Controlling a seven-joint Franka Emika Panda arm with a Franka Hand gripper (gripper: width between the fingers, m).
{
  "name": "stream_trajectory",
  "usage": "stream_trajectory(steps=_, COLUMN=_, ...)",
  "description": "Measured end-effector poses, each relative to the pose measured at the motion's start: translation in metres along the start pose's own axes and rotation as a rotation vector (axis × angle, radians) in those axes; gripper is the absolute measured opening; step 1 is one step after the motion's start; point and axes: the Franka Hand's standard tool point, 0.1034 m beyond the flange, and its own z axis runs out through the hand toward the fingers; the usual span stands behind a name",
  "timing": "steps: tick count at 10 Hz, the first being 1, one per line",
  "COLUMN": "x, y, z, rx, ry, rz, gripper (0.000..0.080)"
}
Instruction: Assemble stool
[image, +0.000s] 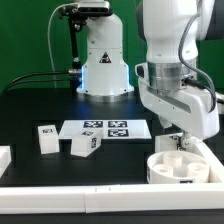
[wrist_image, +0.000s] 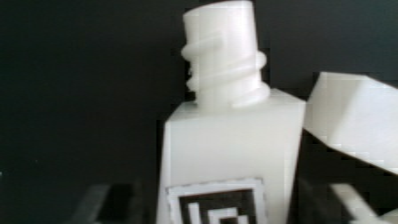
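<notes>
- We see the jaws open around one leg (wrist_image: 222, 140) of the stool. The wrist view shows them flanking its lower part on both sides of the square tag (wrist_image: 214, 205). We judge the grip is set low so that the far end stays free.
- The free end carries a threaded peg (wrist_image: 222, 55) that points away from the wrist. That suits a part meant to go into a socket and be turned.
- In the exterior view the arm (image: 175, 60) hangs low just above the seat disc (image: 180, 168). The disc lies rim up in the corner formed by the border rails (image: 100, 195) at the exterior view's right. We take it that the corner braces the disc against pushing and twisting.
- A white slab (wrist_image: 356, 120) shows beside the leg between the jaws in the wrist view. We cannot tell which part it is, or whether it touches the leg.
- Two more legs, (image: 47, 138) and (image: 84, 146), lie loose on the bench (image: 30, 110) beside the marker board (image: 105, 128), well apart from the disc. We think they wait there within reach but out of the working corner.
- We judge this to be the step of grasping a leg. Whether the peg has entered a hole is hidden.
</notes>
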Motion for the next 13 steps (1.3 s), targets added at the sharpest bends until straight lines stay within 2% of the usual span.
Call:
stream_trajectory(steps=1, x=0.000, y=0.000, z=0.000, rx=0.000, ry=0.000, rz=-0.002, gripper=0.0319)
stream_trajectory(steps=3, x=-0.001, y=0.004, z=-0.002, rx=-0.002, ry=0.000, rz=-0.102, gripper=0.0319)
stream_trajectory(steps=5, x=-0.002, y=0.016, z=-0.010, rx=-0.003, ry=-0.001, rz=-0.260, gripper=0.0319)
stream_trajectory(steps=6, x=-0.006, y=0.026, z=-0.013, rx=-0.012, ry=0.001, rz=-0.361, gripper=0.0319)
stream_trajectory(steps=7, x=-0.010, y=0.034, z=-0.013, rx=-0.029, ry=0.008, rz=-0.480, gripper=0.0319)
stream_trajectory(steps=11, x=-0.007, y=0.034, z=-0.010, rx=-0.034, ry=0.003, rz=-0.759, gripper=0.0320)
stream_trajectory(steps=13, x=-0.002, y=0.052, z=0.001, rx=-0.057, ry=-0.003, rz=-0.950, gripper=0.0320)
